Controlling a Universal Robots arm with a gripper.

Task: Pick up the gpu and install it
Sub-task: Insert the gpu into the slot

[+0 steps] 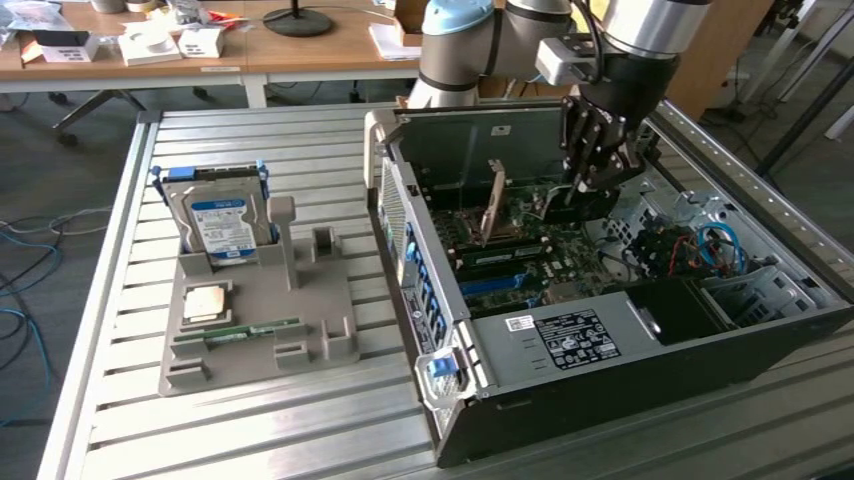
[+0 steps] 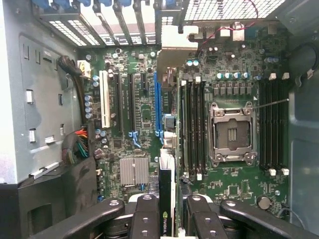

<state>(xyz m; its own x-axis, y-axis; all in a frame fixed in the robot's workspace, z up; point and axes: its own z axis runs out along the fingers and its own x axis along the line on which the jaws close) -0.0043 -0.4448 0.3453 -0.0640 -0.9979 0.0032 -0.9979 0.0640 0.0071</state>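
Gripper (image 2: 172, 211) fingers (image 2: 147, 216) sit closest to the wrist camera, clamped on the gpu (image 2: 165, 199), one finger on each face. The card is held edge-on, thin dark edge with a green logo toward the lens. It hangs inside the open computer case (image 1: 641, 340), above the motherboard (image 2: 144, 114), apart from it and not yet seated, judging by board visible past its far edge.

Key relation: the gpu's long axis runs parallel to the expansion slots. The long blue slot (image 2: 159, 104) lies straight ahead of the card's edge, nearly in line, maybe a touch off away from the CPU socket (image 2: 232, 132) side. Can't tell how large the gap to the slot is.

In the exterior view the arm reaches down into the case's far end. A holder (image 1: 254, 350) on the surface (image 1: 267, 430), well apart on the exterior view's left, carries the hard drive (image 1: 220, 225) and memory stick (image 1: 247, 330).
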